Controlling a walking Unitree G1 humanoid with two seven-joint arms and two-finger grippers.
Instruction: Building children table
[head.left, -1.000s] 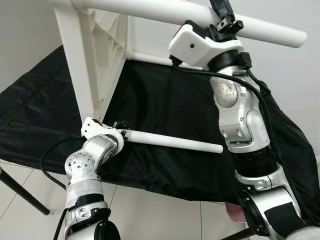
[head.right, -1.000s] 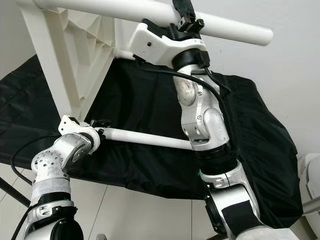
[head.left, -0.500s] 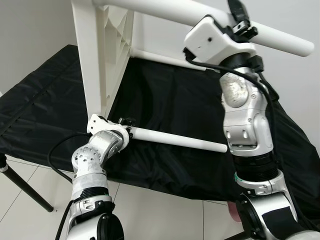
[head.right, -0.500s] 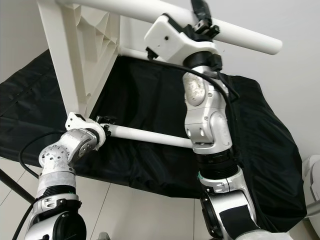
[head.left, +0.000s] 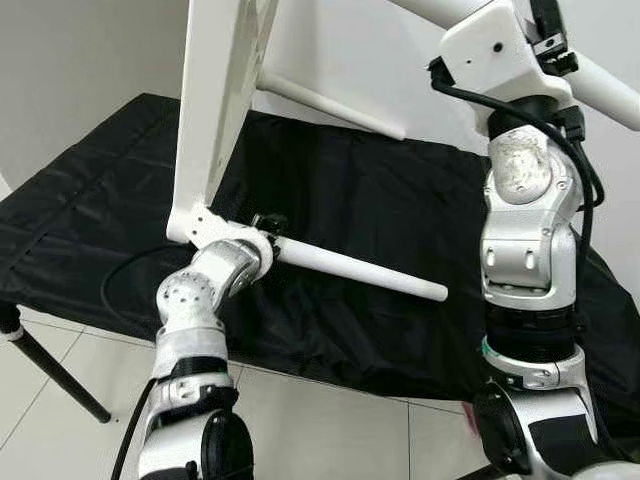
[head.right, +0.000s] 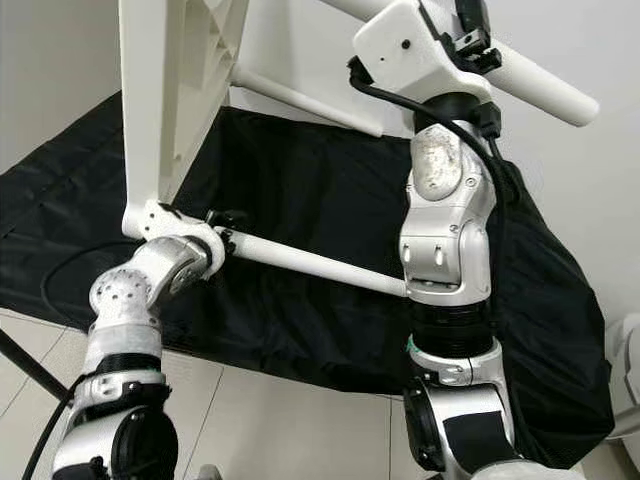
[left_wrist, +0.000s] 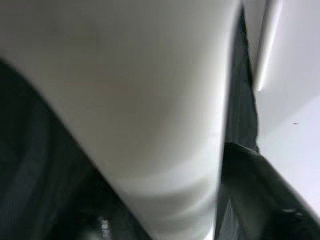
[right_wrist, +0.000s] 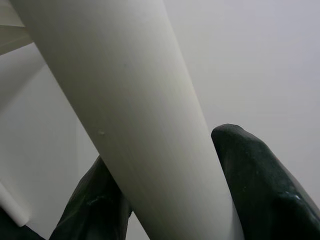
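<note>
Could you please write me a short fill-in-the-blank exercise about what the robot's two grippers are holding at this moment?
1. The left gripper is shut on the lower white ____ of the children's table.
2. The right gripper grips the ____ leg, raised high.
3. Beneath the table lies a ____ cloth.
4. The lower leg points toward the robot's ____ side.

Missing words: leg; upper; black; right

You have no readable text, label, brand, number or sign anywhere in these views; every visible surface is unmarked.
</note>
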